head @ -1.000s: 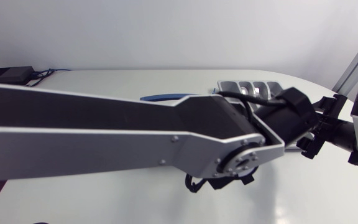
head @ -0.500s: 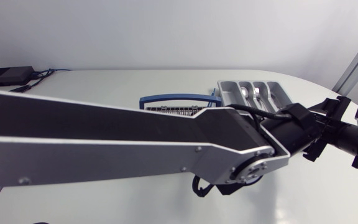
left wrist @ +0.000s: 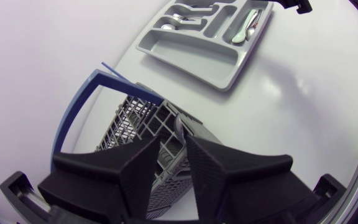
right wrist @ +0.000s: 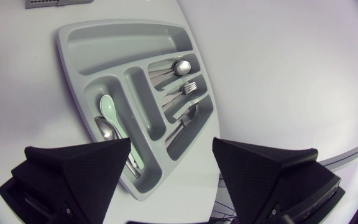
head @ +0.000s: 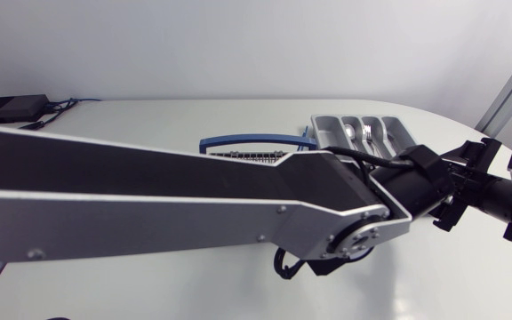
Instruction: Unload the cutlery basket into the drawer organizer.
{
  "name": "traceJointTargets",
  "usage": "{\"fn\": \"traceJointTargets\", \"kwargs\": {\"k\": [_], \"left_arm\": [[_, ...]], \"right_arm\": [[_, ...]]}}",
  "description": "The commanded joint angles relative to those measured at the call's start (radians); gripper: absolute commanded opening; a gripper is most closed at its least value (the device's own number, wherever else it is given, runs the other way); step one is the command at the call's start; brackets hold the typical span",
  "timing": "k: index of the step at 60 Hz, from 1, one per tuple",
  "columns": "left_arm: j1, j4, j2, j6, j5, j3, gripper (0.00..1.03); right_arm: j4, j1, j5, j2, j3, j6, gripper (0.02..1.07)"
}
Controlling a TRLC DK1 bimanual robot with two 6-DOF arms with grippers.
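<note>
Two arms stand over one table.
Head view: the left arm (head: pixel 149 204) spans the table, its end above the basket (head: pixel 243 156). The organizer (head: pixel 327 132) lies just beyond, near the right arm (head: pixel 496 194).
Left wrist view: the left gripper (left wrist: pixel 174 165) hangs directly over the basket; its grip cannot be told.
Right wrist view: the right gripper (right wrist: pixel 171 149), spread wide and empty, hovers over the organizer, which holds spoons (right wrist: pixel 180 67) and forks (right wrist: pixel 190 88).
</note>
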Motion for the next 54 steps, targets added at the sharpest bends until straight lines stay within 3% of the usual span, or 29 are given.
{"fn": "traceJointTargets", "kwargs": {"k": [1, 8, 15, 39, 54], "left_arm": [[0.008, -0.007, 0.032, -0.030, -0.015, 0.023, 0.23], [0.009, -0.007, 0.036, -0.032, -0.015, 0.020, 0.23], [0.012, -0.007, 0.036, -0.033, -0.015, 0.015, 0.15], [0.009, -0.011, -0.019, -0.021, -0.017, 0.023, 0.14], [-0.003, -0.009, -0.065, 0.005, -0.063, 0.016, 0.14]], "right_arm": [[-0.015, -0.008, -0.004, -0.015, -0.019, 0.001, 0.97], [-0.015, -0.008, -0.005, -0.017, -0.025, 0.000, 0.97], [-0.017, -0.008, -0.005, -0.021, -0.029, -0.002, 0.97], [-0.017, -0.011, -0.007, -0.020, -0.039, -0.005, 0.97], [-0.017, -0.013, -0.008, -0.021, -0.042, -0.005, 0.97]]}}
